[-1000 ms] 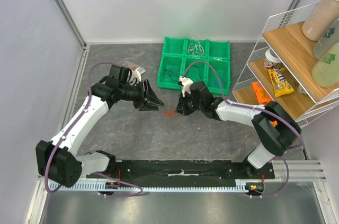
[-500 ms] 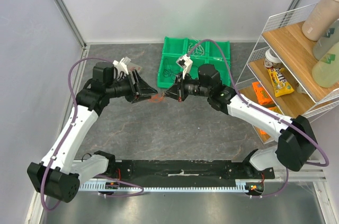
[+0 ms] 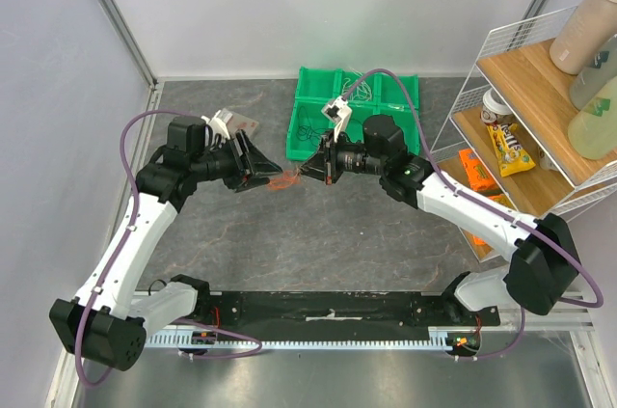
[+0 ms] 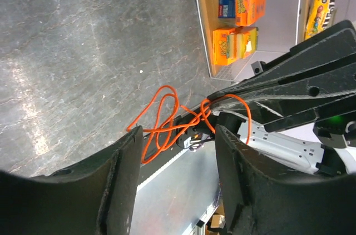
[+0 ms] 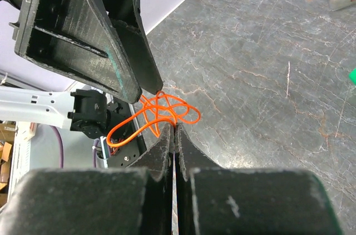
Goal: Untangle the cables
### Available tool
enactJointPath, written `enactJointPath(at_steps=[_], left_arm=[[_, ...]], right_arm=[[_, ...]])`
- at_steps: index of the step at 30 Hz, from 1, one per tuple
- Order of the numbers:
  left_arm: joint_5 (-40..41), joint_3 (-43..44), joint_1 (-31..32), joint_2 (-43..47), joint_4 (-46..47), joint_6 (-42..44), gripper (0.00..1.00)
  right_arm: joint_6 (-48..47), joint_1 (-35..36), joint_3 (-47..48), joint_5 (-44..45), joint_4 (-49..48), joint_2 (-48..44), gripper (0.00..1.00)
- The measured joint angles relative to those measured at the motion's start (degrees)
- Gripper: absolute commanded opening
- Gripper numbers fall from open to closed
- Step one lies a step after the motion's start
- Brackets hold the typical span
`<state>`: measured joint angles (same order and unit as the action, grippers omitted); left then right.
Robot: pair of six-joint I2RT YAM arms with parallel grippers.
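Note:
A red-orange cable (image 3: 282, 181) hangs in a tangled loop above the table between the two grippers. My right gripper (image 3: 307, 173) is shut on it; in the right wrist view the closed tips (image 5: 173, 126) pinch the cable (image 5: 167, 110). My left gripper (image 3: 265, 175) is open, its fingers (image 5: 119, 51) right at the loop's far side. In the left wrist view the cable (image 4: 167, 124) lies just ahead of the open left gripper (image 4: 177, 135). White cables (image 3: 359, 88) and a black one (image 3: 310, 130) lie in compartments of the green tray (image 3: 410, 128).
The green tray stands at the back, just behind the right gripper. A wire shelf (image 3: 501, 41) with snack packs and bottles fills the right side. A small card (image 3: 243, 123) lies at the back left, behind the left gripper.
The right gripper has lifted the orange cable off the table and carried it back and left. The left arm has risen with it, and its open gripper now sits against the loop.

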<state>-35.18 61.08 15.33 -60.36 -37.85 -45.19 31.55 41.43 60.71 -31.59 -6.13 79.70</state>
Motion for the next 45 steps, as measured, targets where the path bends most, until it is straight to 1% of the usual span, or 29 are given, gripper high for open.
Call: enactJointPath(at_steps=[4,8,10,12,15,17,20,21,23,24,27,29,31,34,41,45], left_arm=[[0.6,0.0,0.0,0.0,-1.1,0.3,0.54],[0.2,0.0,0.0,-0.7,-0.9,0.4,0.53],[-0.1,0.0,0.0,-1.7,-0.6,0.5,0.51],[-1.0,0.0,0.0,-2.8,-0.2,0.6,0.47],[-1.5,0.0,0.6,-4.5,0.3,0.7,0.36],[-1.6,0.0,1.0,-5.1,0.3,1.0,0.33],[-1.6,0.0,1.3,-5.3,0.3,1.4,0.24],[-1.6,0.0,1.3,-5.4,0.3,1.6,0.20],[-1.6,0.0,1.3,-5.9,0.3,2.0,0.04],[-1.6,0.1,1.3,-6.2,0.3,2.1,0.02],[-1.3,0.5,1.3,-7.5,0.1,3.1,0.02],[0.3,1.4,1.3,-7.7,-1.1,4.3,0.02],[3.9,2.9,1.3,-7.2,-2.9,5.3,0.02],[11.1,4.1,1.3,-4.5,-5.1,6.1,0.02],[30.9,7.3,1.2,7.9,-10.8,6.4,0.01],[37.8,9.1,1.2,11.3,-11.5,6.4,0.02]], right_arm=[[-0.1,0.0,0.1,0.2,0.5,-0.2,0.00],[-0.1,0.0,0.2,-0.2,0.6,-0.2,0.00],[-0.1,0.0,0.2,-0.5,0.6,-0.2,0.00],[-0.1,0.0,0.3,-0.8,0.6,-0.2,0.00],[-0.1,0.0,0.5,-1.0,0.6,-0.2,0.00],[-0.1,0.0,0.8,-1.2,0.6,-0.2,0.00],[-0.1,0.0,1.3,-1.2,0.6,-0.2,0.00],[-0.1,0.0,1.4,-1.3,0.6,-0.2,0.00],[-0.1,0.0,1.4,-1.6,0.6,-0.2,0.00],[-0.1,0.0,1.4,-1.6,0.6,-0.2,0.00],[-0.1,0.0,1.5,-1.5,0.6,-0.2,0.00],[-0.3,0.0,1.5,-0.4,1.1,-0.6,0.00],[-0.9,0.0,1.5,2.3,1.9,-1.8,0.00],[-2.4,0.1,1.2,8.9,3.6,-5.9,0.00],[-5.8,0.1,-0.5,28.3,7.8,-18.4,0.00],[-6.2,0.1,-1.9,36.4,10.4,-21.4,0.00]])
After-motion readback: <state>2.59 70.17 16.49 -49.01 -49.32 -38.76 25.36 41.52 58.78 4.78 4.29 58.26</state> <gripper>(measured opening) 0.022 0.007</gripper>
